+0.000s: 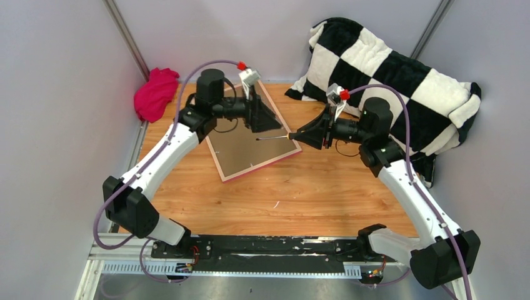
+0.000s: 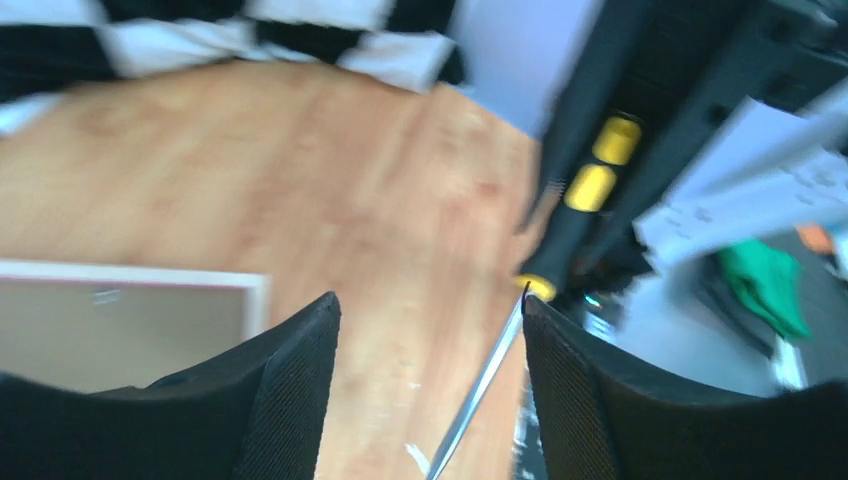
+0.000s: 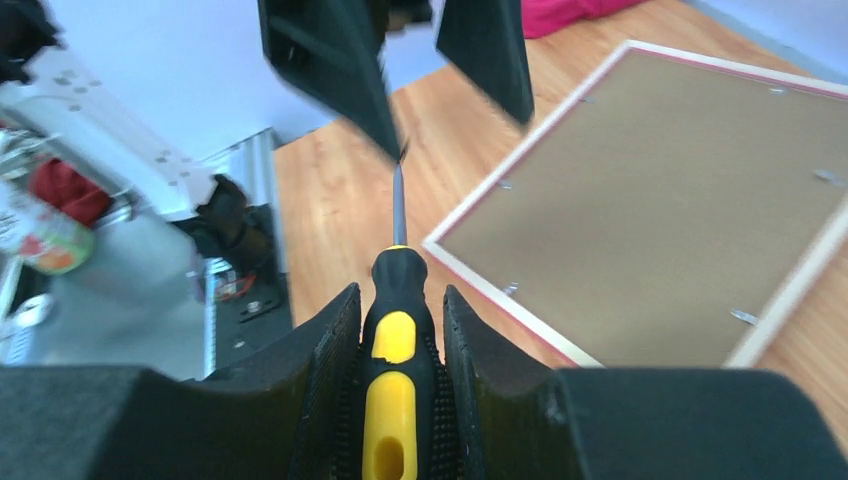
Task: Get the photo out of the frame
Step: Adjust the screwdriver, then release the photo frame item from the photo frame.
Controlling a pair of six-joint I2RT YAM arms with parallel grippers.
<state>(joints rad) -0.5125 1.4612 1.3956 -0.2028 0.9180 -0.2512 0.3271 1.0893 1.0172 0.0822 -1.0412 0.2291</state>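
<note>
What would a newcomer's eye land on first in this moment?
The black-and-yellow screwdriver stands out at the centre of the scene. It is clamped in the right gripper, and its shaft points into the open left gripper. Below them the frame lies face down, a pink edge around its brown backing, and a big black-and-white checkered blanket fills the far right corner.

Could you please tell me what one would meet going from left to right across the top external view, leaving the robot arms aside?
Crumpled magenta cloth by the left wall → rectangular pink-bordered picture frame lying brown back up on the wooden table → plush black-and-white checkered blanket at the far right.
</note>
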